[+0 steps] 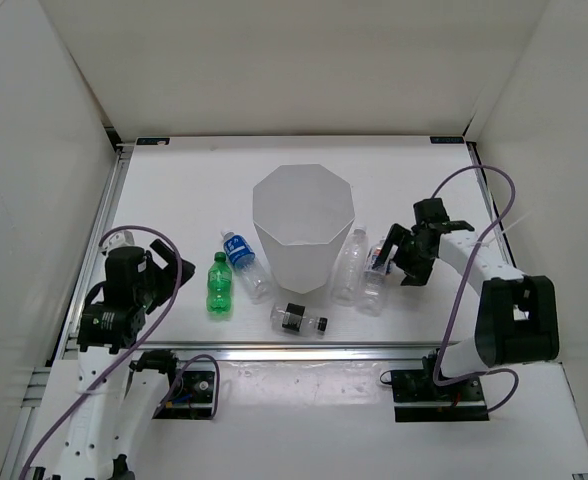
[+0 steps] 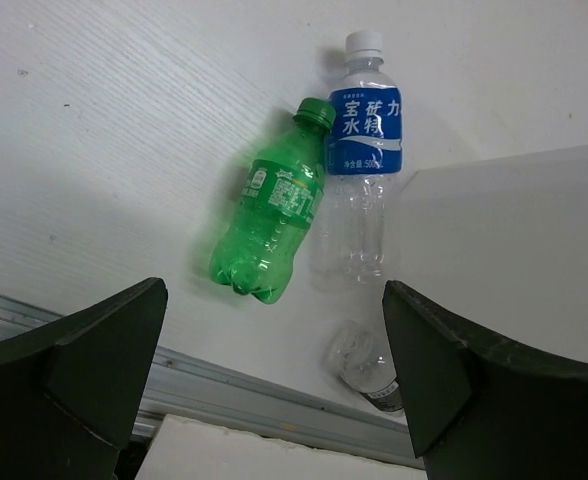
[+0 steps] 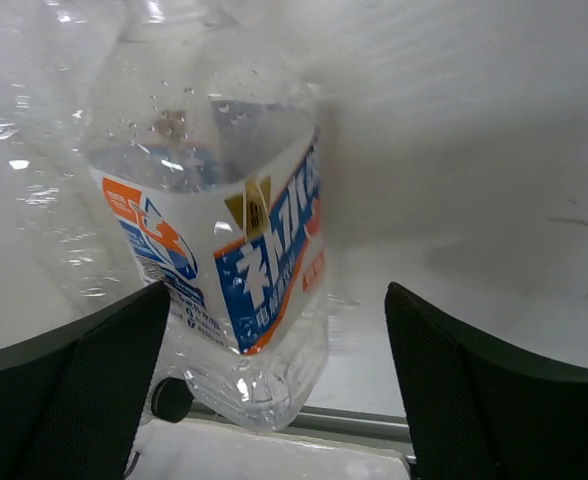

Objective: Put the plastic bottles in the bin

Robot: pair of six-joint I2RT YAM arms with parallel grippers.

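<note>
- The worktop (image 1: 174,180) carries everything. All five bottles lie on it and none is in the bin, so the task is at its first bottle.
- The bin (image 1: 294,265) stands upright in the middle, open at the top, with bottles on either side of its base.
- The right arm reaches in from the right. Its hand (image 1: 394,260) is spread wide and set low around the tricolour-label bottle (image 3: 224,260). The bottle sits between the fingers (image 3: 74,380), which do not look pressed on it yet.
- The left hand (image 2: 274,340) hangs over the left side, also spread wide and holding nothing. It faces the green bottle (image 2: 269,225) and the blue-label bottle (image 2: 364,150).
- Those two lie side by side just left of the bin. The blue-label one is the nearer to its wall.
- The plain bottle (image 1: 349,265) lies against the tricolour-label one on its bin side. I would say the closing fingers may nudge it.
- The black-label bottle (image 1: 298,320) lies crosswise at the bin's near foot, close to the worktop's front edge.
- As I judge it, the step in hand is the right hand's grasp. The next move calls for closing squarely on the soft bottle, lifting it above the rim, carrying it left and letting go over the opening.
</note>
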